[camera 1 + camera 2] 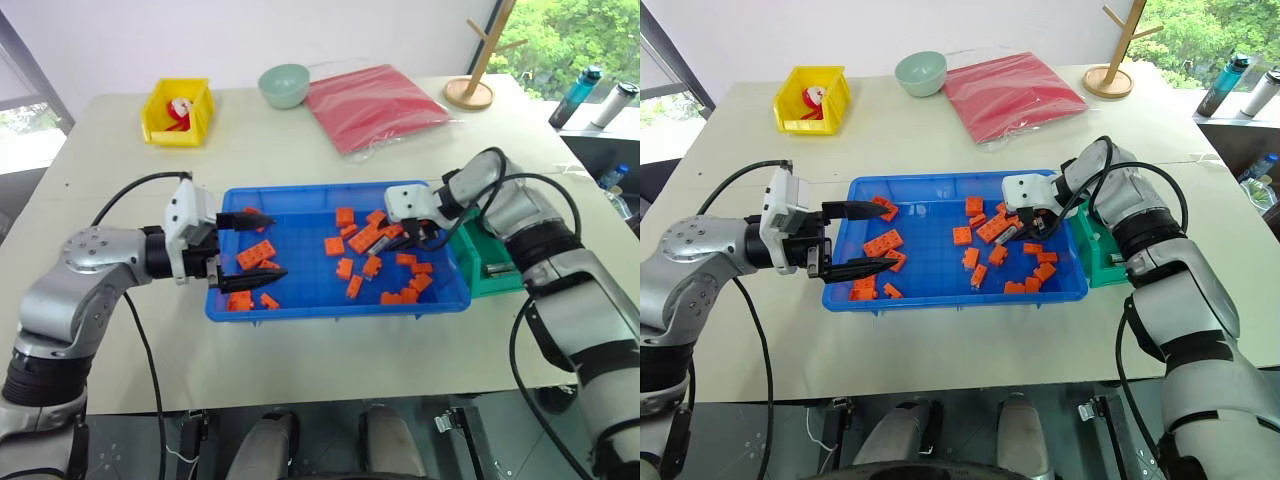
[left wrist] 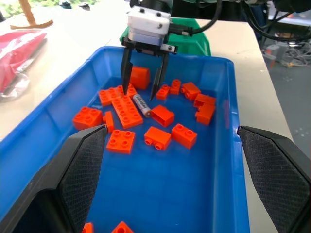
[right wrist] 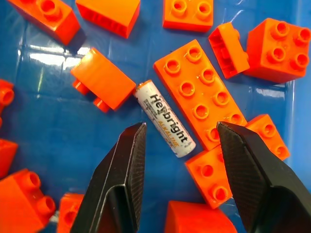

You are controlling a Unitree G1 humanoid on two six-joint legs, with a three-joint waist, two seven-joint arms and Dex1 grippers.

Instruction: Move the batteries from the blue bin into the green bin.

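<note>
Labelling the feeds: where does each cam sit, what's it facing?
Head stereo pair: looks forward and down over both arms at the blue bin.
Left wrist: looks along its open fingers, across the bin at the right gripper.
Right wrist: looks down between its open fingers at a battery among orange bricks.
Shared: both wrist views show that battery.

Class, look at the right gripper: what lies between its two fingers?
One battery lies on the blue bin floor between the open right gripper fingers, beside a long orange brick; the right wrist view shows it.
</note>
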